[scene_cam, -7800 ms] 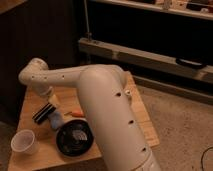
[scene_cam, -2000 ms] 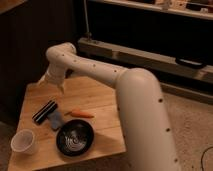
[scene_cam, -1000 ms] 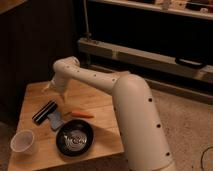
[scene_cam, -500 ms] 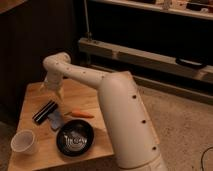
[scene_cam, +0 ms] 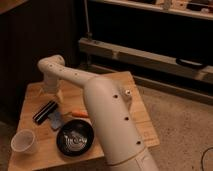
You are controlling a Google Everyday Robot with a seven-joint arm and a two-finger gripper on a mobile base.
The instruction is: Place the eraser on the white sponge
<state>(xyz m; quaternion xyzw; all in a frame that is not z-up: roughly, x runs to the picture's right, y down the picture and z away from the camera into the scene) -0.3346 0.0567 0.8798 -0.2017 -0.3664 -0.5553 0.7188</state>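
The eraser (scene_cam: 45, 111), a black oblong block with pale stripes, lies slantwise on the left part of the wooden table (scene_cam: 35, 95). The white sponge (scene_cam: 55, 120), a small pale bluish pad, rests right beside the eraser's near-right side and touches it. My gripper (scene_cam: 54, 95) hangs from the bent white arm (scene_cam: 107, 117), pointing down just above and behind the eraser's far end. It is open and holds nothing. The arm's thick forearm covers the middle and right of the table.
A black bowl (scene_cam: 75, 138) stands at the table's front, with a thin orange stick (scene_cam: 79, 113) lying behind it. A white paper cup (scene_cam: 23, 141) sits at the front left corner. Dark shelving and a metal rail run behind the table.
The wrist and gripper have shifted slightly and come a little lower, still above the eraser's far end. The eraser, sponge, bowl and cup have not moved.
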